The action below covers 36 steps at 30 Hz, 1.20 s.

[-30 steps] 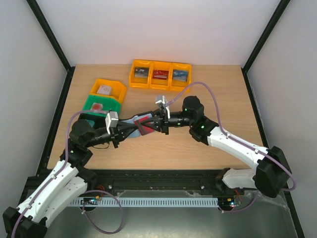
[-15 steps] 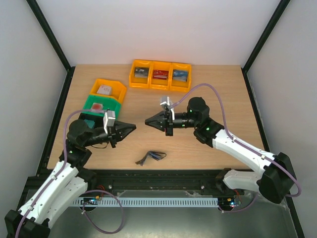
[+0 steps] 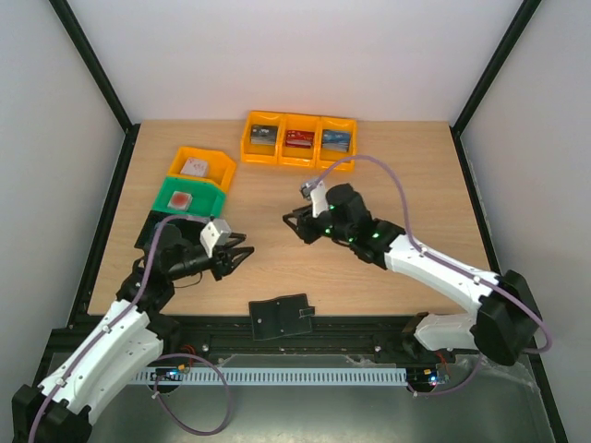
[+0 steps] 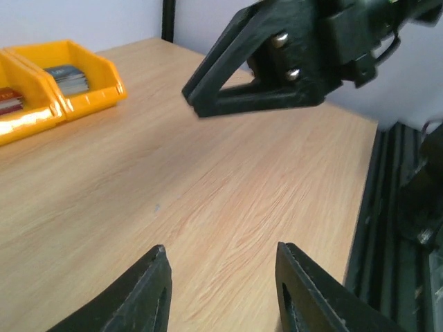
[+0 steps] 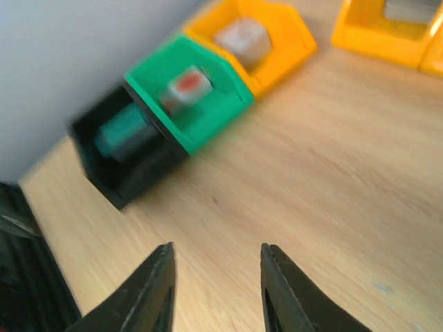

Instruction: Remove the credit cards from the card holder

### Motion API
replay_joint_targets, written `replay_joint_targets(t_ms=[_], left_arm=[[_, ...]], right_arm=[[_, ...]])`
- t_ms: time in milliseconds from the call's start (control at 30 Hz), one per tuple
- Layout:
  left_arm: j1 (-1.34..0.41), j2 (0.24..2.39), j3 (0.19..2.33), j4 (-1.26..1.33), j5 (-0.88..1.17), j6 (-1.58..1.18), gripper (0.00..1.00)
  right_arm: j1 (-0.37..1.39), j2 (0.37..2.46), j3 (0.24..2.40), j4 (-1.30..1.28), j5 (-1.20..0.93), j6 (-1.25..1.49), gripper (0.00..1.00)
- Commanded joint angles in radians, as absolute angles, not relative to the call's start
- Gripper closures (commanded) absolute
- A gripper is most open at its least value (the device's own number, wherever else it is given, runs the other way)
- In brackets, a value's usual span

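The card holder [image 3: 280,317] is a flat black wallet lying by itself at the table's near edge, partly over the black rail, with only its dark outside showing. The credit cards are hidden. My left gripper [image 3: 242,255] [image 4: 221,277] hovers over bare wood left of centre, open and empty, up and to the left of the holder. My right gripper [image 3: 293,225] [image 5: 216,266] hangs open and empty at mid table, well beyond the holder. In the left wrist view the right gripper's black fingers [image 4: 263,83] cross the top of the picture.
A row of three joined yellow bins [image 3: 298,140] with flat stacks stands at the back. On the left are a yellow bin [image 3: 201,168], a green bin [image 3: 189,196] [image 5: 208,90] and a black bin [image 5: 124,159]. The black rail [image 3: 369,328] runs along the near edge.
A second ago both grippers held the card holder in the air between them. It dropped, and now lies flat at the near edge. Both grippers have opened and drawn apart.
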<state>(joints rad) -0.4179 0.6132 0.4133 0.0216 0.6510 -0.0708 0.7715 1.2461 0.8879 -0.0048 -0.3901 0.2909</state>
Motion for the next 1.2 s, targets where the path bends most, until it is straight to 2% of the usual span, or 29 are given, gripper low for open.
replay_joint_targets(t_ms=[0,67,133,267,433,600,667,833,967,1167], left_arm=[[-0.431,0.595,0.397,-0.146,0.675,0.422,0.55],[-0.464,0.588,0.397,-0.28,0.686,0.732,0.53],[-0.53,0.586,0.383,-0.383,0.609,1.006,0.5],[-0.674,0.604,0.313,-0.406,0.425,1.385,0.38],[-0.878,0.727,0.247,-0.249,0.242,1.584,0.21],[-0.919,0.845,0.264,-0.285,0.224,1.754,0.02],[-0.943,0.868,0.268,-0.274,0.225,1.745,0.0],[-1.009,0.949,0.256,-0.042,0.232,1.585,0.02],[-1.035,0.984,0.239,0.014,0.238,1.559,0.05],[-1.061,1.012,0.247,0.066,0.302,1.498,0.21]], right_arm=[[0.847,1.35,0.904,-0.243,-0.172,0.396,0.6],[0.852,1.387,0.906,-0.307,-0.153,0.467,0.56],[0.853,1.401,0.882,-0.327,-0.18,0.52,0.53],[0.853,1.416,0.801,-0.331,-0.325,0.552,0.44],[0.854,1.445,0.673,-0.341,-0.443,0.546,0.33],[0.887,1.487,0.587,-0.236,-0.596,0.547,0.36],[0.898,1.499,0.575,-0.223,-0.613,0.543,0.37],[0.898,1.52,0.559,-0.178,-0.642,0.538,0.38],[0.898,1.508,0.558,-0.137,-0.638,0.547,0.38],[0.898,1.552,0.569,-0.088,-0.667,0.558,0.41]])
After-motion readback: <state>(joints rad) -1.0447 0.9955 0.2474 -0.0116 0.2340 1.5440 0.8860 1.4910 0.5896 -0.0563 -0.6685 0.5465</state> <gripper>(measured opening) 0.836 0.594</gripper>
